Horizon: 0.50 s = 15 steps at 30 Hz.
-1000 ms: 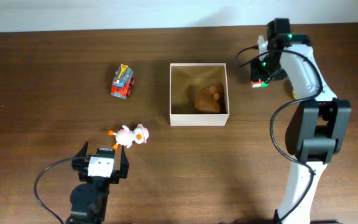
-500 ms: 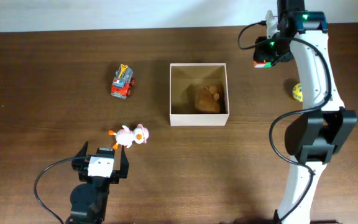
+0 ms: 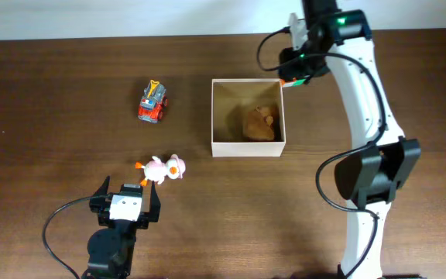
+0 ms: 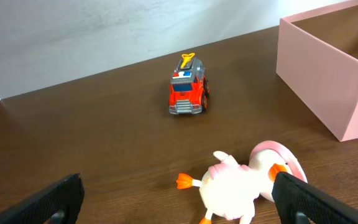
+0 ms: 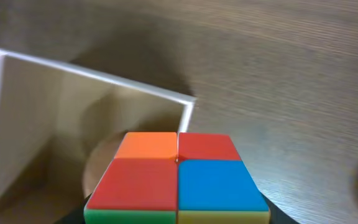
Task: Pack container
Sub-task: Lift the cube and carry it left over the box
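The container [image 3: 247, 148], a square white-walled box with a tan inside, stands mid-table with a brown toy [image 3: 259, 122] in it. My right gripper [image 3: 293, 73] hovers over the box's far right corner, shut on a multicoloured cube [image 5: 176, 177]. In the right wrist view the cube hangs above the container's corner wall [image 5: 92, 78] and the brown toy [image 5: 101, 163]. My left gripper [image 4: 179, 208] is open near the front edge, its fingers [image 4: 51, 198] spread wide. A pink-and-white duck toy [image 4: 241, 183] lies just ahead of it, towards the right finger.
A red fire truck toy [image 3: 153, 101] stands left of the container, also in the left wrist view [image 4: 188, 93]. The duck [image 3: 161, 168] lies between the truck and my left gripper [image 3: 126, 203]. The right arm's base stands at the front right.
My right arm has swung left with the cube, from right of the container to above its far right corner. The left arm, duck and truck have not moved.
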### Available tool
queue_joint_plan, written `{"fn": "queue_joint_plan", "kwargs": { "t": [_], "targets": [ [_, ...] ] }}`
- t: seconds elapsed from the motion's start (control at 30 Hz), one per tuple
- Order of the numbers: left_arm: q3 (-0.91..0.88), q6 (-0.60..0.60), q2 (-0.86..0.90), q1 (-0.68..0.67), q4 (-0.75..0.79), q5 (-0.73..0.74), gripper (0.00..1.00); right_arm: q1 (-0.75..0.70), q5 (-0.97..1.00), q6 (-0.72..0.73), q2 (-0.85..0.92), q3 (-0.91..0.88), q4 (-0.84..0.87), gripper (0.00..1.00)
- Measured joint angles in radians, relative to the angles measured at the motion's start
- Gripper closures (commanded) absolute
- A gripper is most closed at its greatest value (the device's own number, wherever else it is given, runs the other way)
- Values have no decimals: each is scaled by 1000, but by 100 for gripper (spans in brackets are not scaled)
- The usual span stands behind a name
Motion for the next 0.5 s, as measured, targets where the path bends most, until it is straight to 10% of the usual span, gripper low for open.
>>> {"fn": "queue_joint_plan", "kwargs": {
  "t": [0.5],
  "targets": [
    [0,0,0,0,0,0,1,91,-7,34,0,-8,23,54]
  ]
}}
